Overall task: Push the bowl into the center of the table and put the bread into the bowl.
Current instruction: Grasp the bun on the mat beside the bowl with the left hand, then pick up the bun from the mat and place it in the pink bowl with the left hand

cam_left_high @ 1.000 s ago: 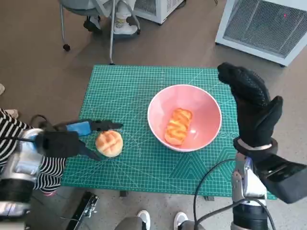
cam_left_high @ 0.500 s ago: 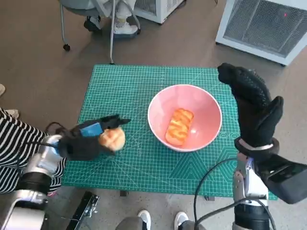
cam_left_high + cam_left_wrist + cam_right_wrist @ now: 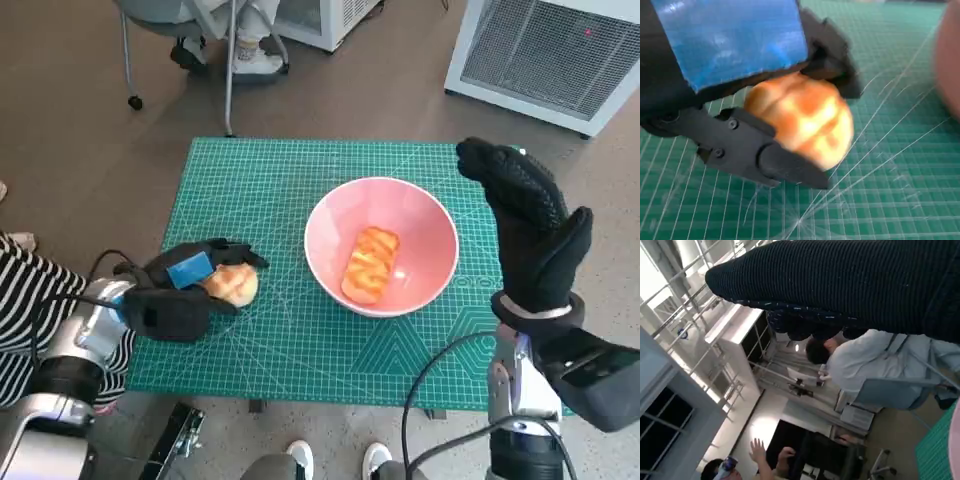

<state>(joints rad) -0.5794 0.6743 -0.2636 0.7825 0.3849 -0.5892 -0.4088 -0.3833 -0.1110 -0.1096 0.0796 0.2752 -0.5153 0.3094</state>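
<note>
We see our left hand (image 3: 178, 292) closed around the round bread bun (image 3: 232, 284), its fingers (image 3: 790, 167) wrapped on both sides, low on the green mat (image 3: 270, 190) at about eight o'clock. The pink bowl (image 3: 430, 225) sits near the centre, with a long glazed bread (image 3: 369, 263) inside. At three o'clock our right hand (image 3: 528, 228) stands raised beside the bowl, fingers extended, holding nothing.

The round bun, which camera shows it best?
The left wrist view: the bun sits mid-frame, clasped by the left hand. The head view shows it small, partly hidden under that hand. The right wrist view misses it.
</note>
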